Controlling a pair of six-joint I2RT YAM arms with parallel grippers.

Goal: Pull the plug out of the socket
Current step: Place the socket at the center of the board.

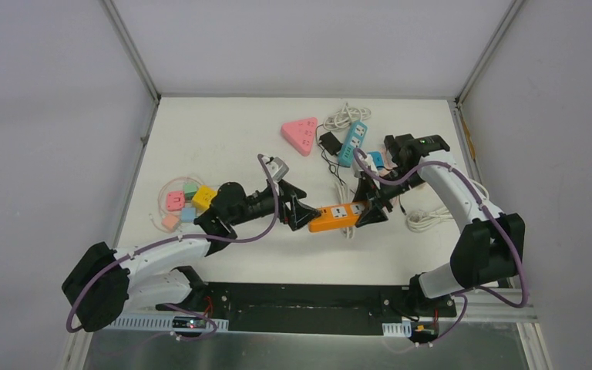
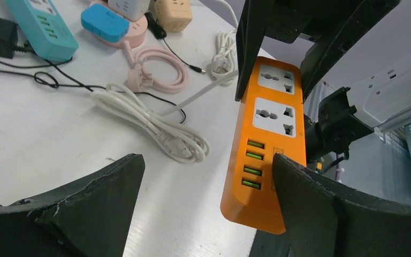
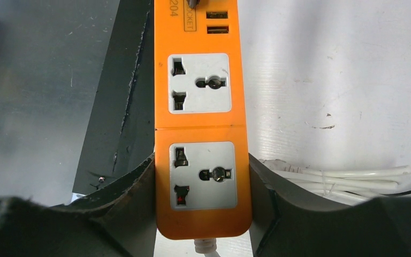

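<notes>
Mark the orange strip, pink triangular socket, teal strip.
orange strip (image 3: 200, 127): right wrist view, band between outlets.
pink triangular socket (image 1: 300, 135): top external view, face centre.
teal strip (image 1: 352, 143): top external view, mid body.

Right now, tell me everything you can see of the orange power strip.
The orange power strip is a plastic bar with two white universal sockets, both empty, four green USB ports and a printed label. A white cord leaves its socket end. The right gripper clamps that end's sides; the open left gripper brackets the USB end.
</notes>
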